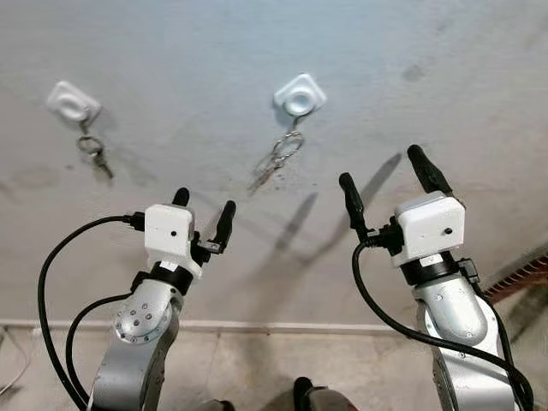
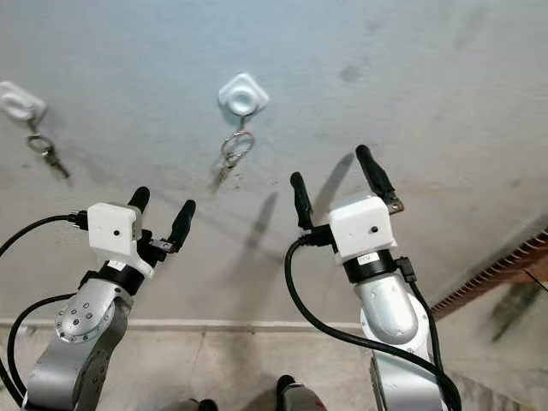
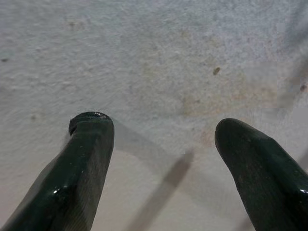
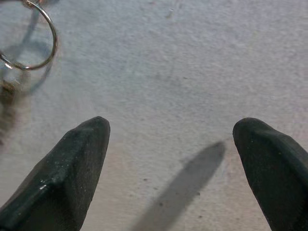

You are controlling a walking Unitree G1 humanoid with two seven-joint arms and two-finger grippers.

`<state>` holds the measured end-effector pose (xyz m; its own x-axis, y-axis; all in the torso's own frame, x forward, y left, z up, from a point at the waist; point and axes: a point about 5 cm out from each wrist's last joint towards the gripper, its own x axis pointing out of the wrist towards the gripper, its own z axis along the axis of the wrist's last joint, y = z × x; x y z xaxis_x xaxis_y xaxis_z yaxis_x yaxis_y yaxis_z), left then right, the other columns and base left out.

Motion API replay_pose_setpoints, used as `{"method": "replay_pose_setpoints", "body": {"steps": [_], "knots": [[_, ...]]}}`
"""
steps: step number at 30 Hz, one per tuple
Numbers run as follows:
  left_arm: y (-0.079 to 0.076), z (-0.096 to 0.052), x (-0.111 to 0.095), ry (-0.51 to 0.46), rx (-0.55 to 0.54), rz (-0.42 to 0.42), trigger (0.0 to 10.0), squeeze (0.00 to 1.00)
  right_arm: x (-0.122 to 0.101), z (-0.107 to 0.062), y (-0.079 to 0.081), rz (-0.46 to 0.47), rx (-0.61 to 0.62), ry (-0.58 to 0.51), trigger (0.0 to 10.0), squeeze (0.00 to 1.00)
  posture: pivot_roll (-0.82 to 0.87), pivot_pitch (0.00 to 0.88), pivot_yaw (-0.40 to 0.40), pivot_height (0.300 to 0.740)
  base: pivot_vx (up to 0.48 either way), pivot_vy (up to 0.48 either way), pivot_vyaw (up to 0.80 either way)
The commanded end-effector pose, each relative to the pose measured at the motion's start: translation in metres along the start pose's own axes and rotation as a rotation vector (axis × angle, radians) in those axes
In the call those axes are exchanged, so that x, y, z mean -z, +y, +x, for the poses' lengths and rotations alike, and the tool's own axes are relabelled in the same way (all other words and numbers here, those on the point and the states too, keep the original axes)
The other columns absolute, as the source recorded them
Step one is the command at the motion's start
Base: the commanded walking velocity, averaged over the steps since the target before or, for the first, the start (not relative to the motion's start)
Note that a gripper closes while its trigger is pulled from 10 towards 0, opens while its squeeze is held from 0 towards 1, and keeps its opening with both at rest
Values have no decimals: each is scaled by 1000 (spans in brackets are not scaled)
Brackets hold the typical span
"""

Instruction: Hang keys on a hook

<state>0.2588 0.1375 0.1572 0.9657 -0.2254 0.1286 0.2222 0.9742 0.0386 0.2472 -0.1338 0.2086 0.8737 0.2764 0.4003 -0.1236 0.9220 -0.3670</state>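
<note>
Two white hooks are stuck on the grey wall. From the middle hook hangs a key ring with keys. The left hook holds another small set of keys. My right gripper is open and empty, raised below and to the right of the middle hook. In the right wrist view the key ring hangs off to one side of the fingertips. Lower on the wall, my left gripper is open and empty too, between the two hooks.
A pale baseboard runs along the foot of the wall, with tiled floor beneath. A reddish-brown ribbed strip shows at the far right. Black cables loop beside both arms.
</note>
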Motion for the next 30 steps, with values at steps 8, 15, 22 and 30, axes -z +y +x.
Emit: {"method": "replay_pose_setpoints", "body": {"steps": [8,15,22,30], "knots": [[0,0,2,15,1,-16,10000,0,-2,4,9,24,-51,-12,10000,0,-46,156,25,740,0,108,-66],[0,-1,2,17,1,-11,10000,0,-2,6,11,31,-60,-15,10000,0,-42,160,23,740,0,291,0],[1,-3,1,21,5,0,10000,0,0,6,13,33,-68,-12,10000,0,-32,166,28,740,0,374,0],[1,-4,0,24,5,-4,10000,0,1,7,15,35,-70,-12,10000,0,-28,170,30,740,0,392,0]]}}
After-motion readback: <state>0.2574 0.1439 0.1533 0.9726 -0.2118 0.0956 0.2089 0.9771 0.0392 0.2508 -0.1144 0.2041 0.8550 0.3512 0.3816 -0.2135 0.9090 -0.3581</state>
